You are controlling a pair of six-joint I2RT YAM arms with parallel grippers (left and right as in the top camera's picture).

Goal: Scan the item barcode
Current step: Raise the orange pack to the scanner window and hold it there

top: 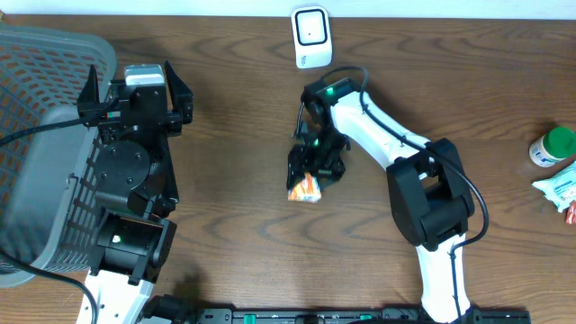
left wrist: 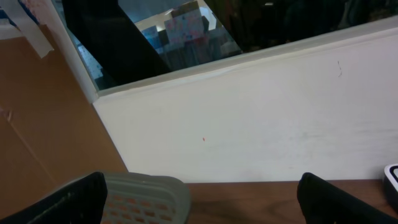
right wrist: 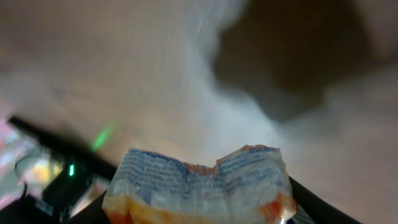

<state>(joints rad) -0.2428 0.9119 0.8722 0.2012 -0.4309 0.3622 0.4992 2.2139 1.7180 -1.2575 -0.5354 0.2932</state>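
One small crinkled packet (top: 306,188), white with blue print and orange along its lower part, is found at the middle of the brown wooden table (top: 225,234), pinched between the black fingers of the right gripper (top: 312,173). Whether the packet is lifted clear of the tabletop cannot be told. In the right wrist view the packet (right wrist: 199,183) is seen low in the middle of the frame, its printed face turned towards the camera and a dark finger (right wrist: 317,206) showing beside it; everything behind it is blurred. A white box-shaped scanner (top: 310,36) with a dark window is stood at the far edge of the table, well apart from the packet, beyond the bent white right arm. Near the right edge a white bottle with a green cap (top: 551,146) and a white plastic pouch (top: 558,184) are laid close together. At the left side the left gripper (top: 135,83) is held with its jaws spread wide, just beside a grey plastic mesh basket (top: 45,54). The rim of the basket (left wrist: 146,190) is seen low in the left wrist view, next to one dark fingertip (left wrist: 68,202).
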